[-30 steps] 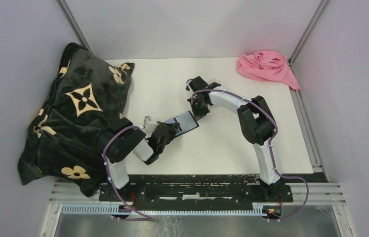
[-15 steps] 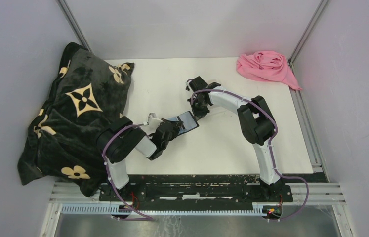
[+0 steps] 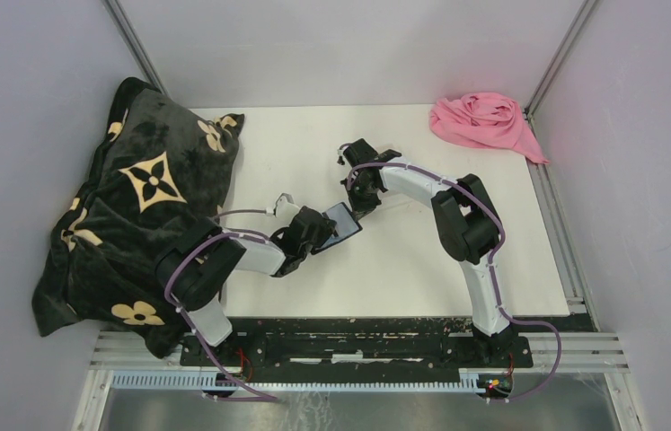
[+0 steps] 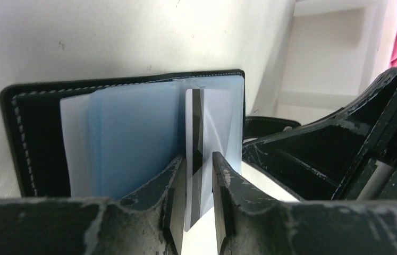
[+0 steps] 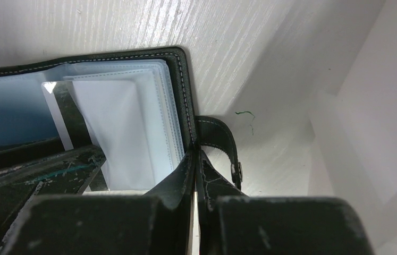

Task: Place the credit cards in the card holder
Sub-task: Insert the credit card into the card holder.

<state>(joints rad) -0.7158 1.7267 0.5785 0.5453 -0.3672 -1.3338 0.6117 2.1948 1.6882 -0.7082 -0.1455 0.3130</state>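
Note:
The card holder [image 3: 342, 218], a black wallet, lies open mid-table with its blue-grey lining and clear sleeves up. In the left wrist view its stitched cover [image 4: 31, 138] frames the sleeves. My left gripper [image 3: 312, 235] is opening around a credit card [image 4: 193, 133], edge-on with its far end among the sleeves. In the right wrist view the card [image 5: 71, 114] looks white with a dark stripe. My right gripper [image 3: 358, 196] is shut on the wallet's far cover edge [image 5: 188, 122], beside the strap with a metal stud [image 5: 237, 170].
A black blanket with tan flower shapes [image 3: 134, 197] is heaped over the table's left side, close behind my left arm. A pink cloth [image 3: 484, 121] lies at the back right corner. Grey walls enclose the white table [image 3: 403, 269].
My left gripper has moved to the right toward the wallet, bringing the card's end in among the sleeves. The right arm and the wallet have stayed put.

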